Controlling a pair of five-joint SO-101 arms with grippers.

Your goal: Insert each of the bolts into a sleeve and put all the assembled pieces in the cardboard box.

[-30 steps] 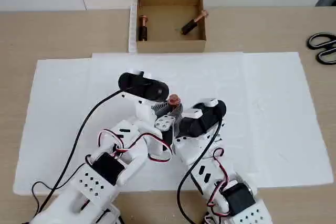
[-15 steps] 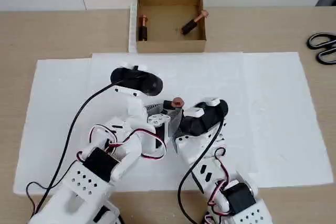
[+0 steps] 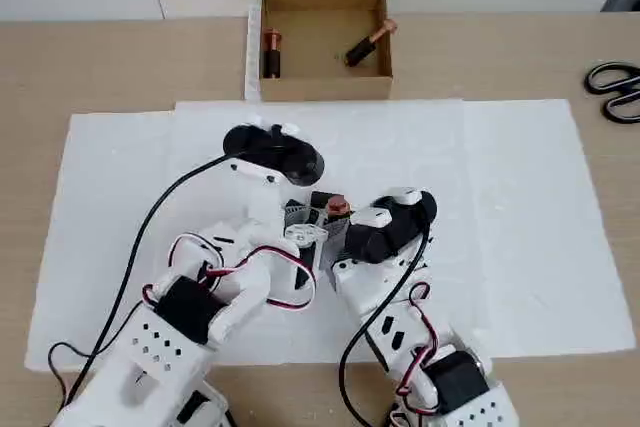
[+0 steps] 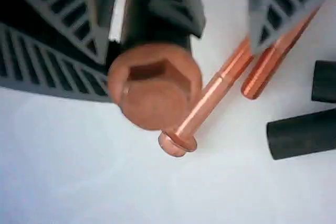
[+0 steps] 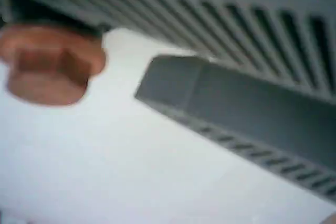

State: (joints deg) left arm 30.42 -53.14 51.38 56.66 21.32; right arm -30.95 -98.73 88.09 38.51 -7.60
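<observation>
Two finished pieces, each a copper-coloured bolt seated in a black sleeve, are being kept in the cardboard box (image 3: 325, 87) at the far side of the desk (image 3: 100, 57). One piece (image 3: 271, 53) is being laid along the left wall, and the other piece (image 3: 366, 43) is being propped aslant in the far right corner, its head at the rim.

A third bolt (image 4: 155, 85), smooth and round-flanged with a raised hexagonal head, is being carried in a matt black tubular sleeve (image 4: 152, 22) above the white sheet (image 3: 520, 227). Its head is being turned up toward the high camera. Around it, the left tool (image 3: 303, 213) and the right tool (image 3: 340, 227) are being kept close together near the sheet's middle. The sleeve is being crowded by grey ribbed plastic. It cannot be told which tool is pinching it, nor whether either tool is spread or pressed together.

On the sheet beneath, a loose bolt (image 4: 210, 95) is being shown lying flat, with a second loose bolt (image 4: 268, 69) just beside it and nearly parallel, threaded end blunt. A bare sleeve (image 4: 302, 132) and another bare sleeve (image 4: 324, 80) are being shown near them, both cut by the picture's edge.

The sheet is being spread well beyond the arms on both sides, and a broad band of it is being left between the tools and the box's near wall. Black-handled scissors (image 3: 612, 89) are being kept at the desk's right edge, off the sheet and well apart from the arms.
</observation>
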